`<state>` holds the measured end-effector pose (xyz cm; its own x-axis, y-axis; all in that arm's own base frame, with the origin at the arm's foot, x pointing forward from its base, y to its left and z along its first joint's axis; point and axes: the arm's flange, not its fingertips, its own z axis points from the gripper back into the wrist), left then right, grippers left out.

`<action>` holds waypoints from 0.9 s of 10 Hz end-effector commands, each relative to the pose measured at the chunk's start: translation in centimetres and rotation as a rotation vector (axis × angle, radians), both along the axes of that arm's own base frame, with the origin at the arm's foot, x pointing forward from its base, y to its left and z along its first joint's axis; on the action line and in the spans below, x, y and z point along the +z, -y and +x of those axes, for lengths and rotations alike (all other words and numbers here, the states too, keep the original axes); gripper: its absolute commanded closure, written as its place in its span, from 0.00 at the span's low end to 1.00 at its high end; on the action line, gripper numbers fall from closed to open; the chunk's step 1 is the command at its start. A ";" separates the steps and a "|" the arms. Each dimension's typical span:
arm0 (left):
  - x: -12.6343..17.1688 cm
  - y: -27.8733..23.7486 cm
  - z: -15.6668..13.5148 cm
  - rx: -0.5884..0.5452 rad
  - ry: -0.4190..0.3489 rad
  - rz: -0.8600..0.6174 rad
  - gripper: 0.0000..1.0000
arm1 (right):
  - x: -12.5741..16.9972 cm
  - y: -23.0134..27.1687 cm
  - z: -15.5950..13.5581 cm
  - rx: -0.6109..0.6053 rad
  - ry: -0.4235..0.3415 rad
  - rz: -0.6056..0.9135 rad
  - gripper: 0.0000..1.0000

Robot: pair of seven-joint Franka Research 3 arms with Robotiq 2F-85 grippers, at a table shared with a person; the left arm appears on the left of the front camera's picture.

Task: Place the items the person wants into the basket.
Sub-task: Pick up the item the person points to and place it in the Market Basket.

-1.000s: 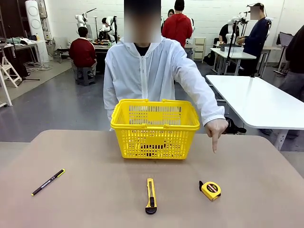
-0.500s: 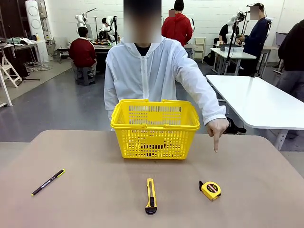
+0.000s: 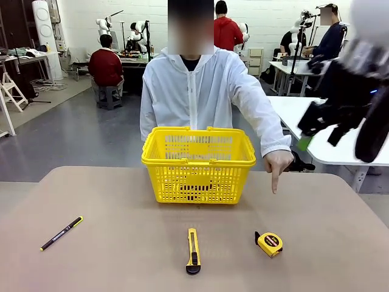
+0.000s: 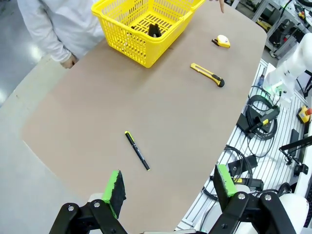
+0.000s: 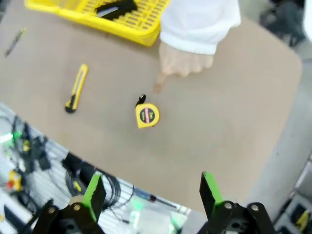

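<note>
Brown and mostly bare, your bench [image 3: 109, 201] carries four things: one yellow basket [image 3: 198, 163], one yellow tape measure [image 3: 269, 244], one yellow utility knife [image 3: 192, 250] and one black pen [image 3: 61, 233] with a yellow tip. You find the basket at the middle of the far edge, with one dark object [image 4: 154, 30] on its floor; you cannot tell what kind it is. The tape measure lies toward the near edge, right of middle. The knife lies at the middle of that edge, and the pen lies toward the left edge.

One person [image 3: 200, 91] in a white jacket stands behind the far edge. One hand [image 3: 278, 163] points a finger down, on the far side of the tape measure and apart from it.

Your right claw [image 5: 152, 192] is swinging in high on the bench's right side, jaws wide apart and gripping nothing. Your left claw [image 4: 169, 184] hangs high off the bench's left edge, jaws likewise spread and empty.

You cannot read the tape measure's round label or the pen's white print; both are too small.
</note>
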<state>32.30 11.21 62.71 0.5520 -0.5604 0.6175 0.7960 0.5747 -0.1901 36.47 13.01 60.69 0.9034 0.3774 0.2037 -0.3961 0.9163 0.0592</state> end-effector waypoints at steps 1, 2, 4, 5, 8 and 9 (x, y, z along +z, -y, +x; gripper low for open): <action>-0.2 -0.2 -0.2 -0.020 0.014 -0.016 0.06 | -2.7 -2.7 2.1 -0.110 -0.017 -0.062 0.00; -0.2 -0.2 -0.2 -0.020 0.014 -0.016 0.06 | -4.5 -3.6 2.8 -0.138 -0.011 -0.073 0.00; -0.2 -0.2 -0.2 -0.020 0.014 -0.016 0.06 | -7.1 -4.4 3.5 -0.165 -0.037 -0.063 0.00; -0.2 -0.2 -0.2 -0.020 0.014 -0.016 0.06 | -7.5 -4.4 3.7 -0.164 -0.033 -0.054 0.00; -0.2 -0.2 -0.2 -0.020 0.014 -0.016 0.06 | -6.4 -4.3 3.5 -0.139 -0.041 -0.058 0.00; -0.2 -0.2 -0.2 -0.020 0.014 -0.016 0.06 | -6.4 -4.3 3.5 -0.139 -0.041 -0.058 0.00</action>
<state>32.28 11.25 62.69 0.5518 -0.5604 0.6177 0.7960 0.5748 -0.1896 40.09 17.46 54.25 0.9548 0.2557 0.1517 -0.2639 0.9638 0.0366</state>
